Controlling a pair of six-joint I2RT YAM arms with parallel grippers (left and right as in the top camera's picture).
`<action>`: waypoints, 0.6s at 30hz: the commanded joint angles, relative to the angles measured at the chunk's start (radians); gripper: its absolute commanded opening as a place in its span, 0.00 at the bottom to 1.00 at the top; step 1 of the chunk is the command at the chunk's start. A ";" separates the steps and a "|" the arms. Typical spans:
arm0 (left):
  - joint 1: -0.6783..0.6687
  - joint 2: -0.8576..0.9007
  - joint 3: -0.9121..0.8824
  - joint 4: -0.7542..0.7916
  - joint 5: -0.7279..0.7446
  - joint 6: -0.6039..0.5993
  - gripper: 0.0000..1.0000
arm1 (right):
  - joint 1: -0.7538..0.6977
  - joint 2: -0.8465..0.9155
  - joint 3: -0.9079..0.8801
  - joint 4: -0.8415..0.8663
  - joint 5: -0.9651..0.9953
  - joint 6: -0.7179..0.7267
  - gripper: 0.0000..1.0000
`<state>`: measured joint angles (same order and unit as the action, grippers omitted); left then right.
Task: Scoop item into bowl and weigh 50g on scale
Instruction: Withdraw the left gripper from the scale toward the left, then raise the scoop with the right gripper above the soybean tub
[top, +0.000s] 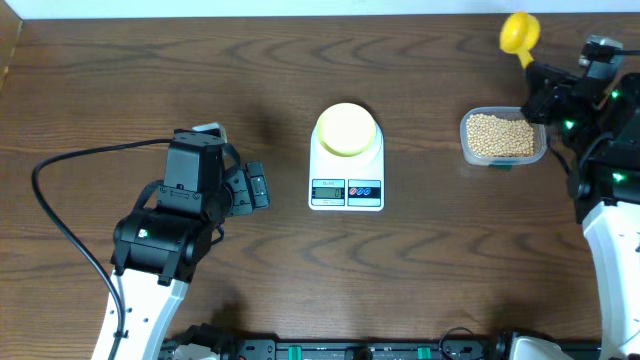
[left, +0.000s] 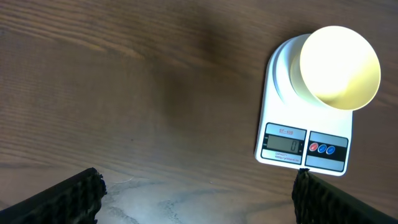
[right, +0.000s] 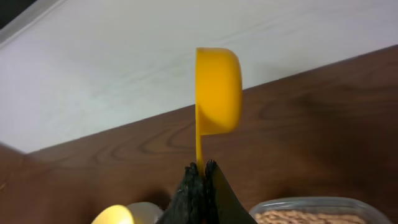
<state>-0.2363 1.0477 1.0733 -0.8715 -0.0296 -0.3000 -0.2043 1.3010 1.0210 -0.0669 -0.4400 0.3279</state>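
The pale yellow bowl (top: 347, 129) sits on the white scale (top: 346, 185), at mid-table; the scale's display (left: 283, 145) reads zero. My left gripper (top: 257, 186) is open, left of the scale, its fingers (left: 74, 196) wide apart over bare wood with nothing between them. Beige beans (top: 501, 134) fill a clear tub (top: 503, 158) at the right. My right gripper (right: 203, 167) is shut on the handle of a bright yellow scoop (right: 217, 90), held up behind the tub, near the table's far edge. The scoop's cup (top: 519, 32) shows at the top right of the overhead view.
The white wall strip (right: 124, 68) runs behind the table's far edge. A black cable (top: 70, 230) loops at the left beside my left arm. Bare dark wood (top: 150, 80) spreads left of the scale.
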 joint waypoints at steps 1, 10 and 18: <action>0.004 0.003 0.008 -0.003 -0.009 -0.009 0.98 | -0.010 -0.003 0.014 -0.001 0.011 0.036 0.01; 0.004 0.003 0.008 -0.003 -0.009 -0.009 0.98 | -0.010 -0.001 0.014 0.007 0.053 0.096 0.01; 0.004 0.003 0.008 -0.003 -0.009 -0.009 0.98 | -0.010 0.032 0.014 0.380 0.076 -0.008 0.01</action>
<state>-0.2363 1.0477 1.0733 -0.8719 -0.0296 -0.3000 -0.2131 1.3178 1.0206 0.1833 -0.3809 0.3599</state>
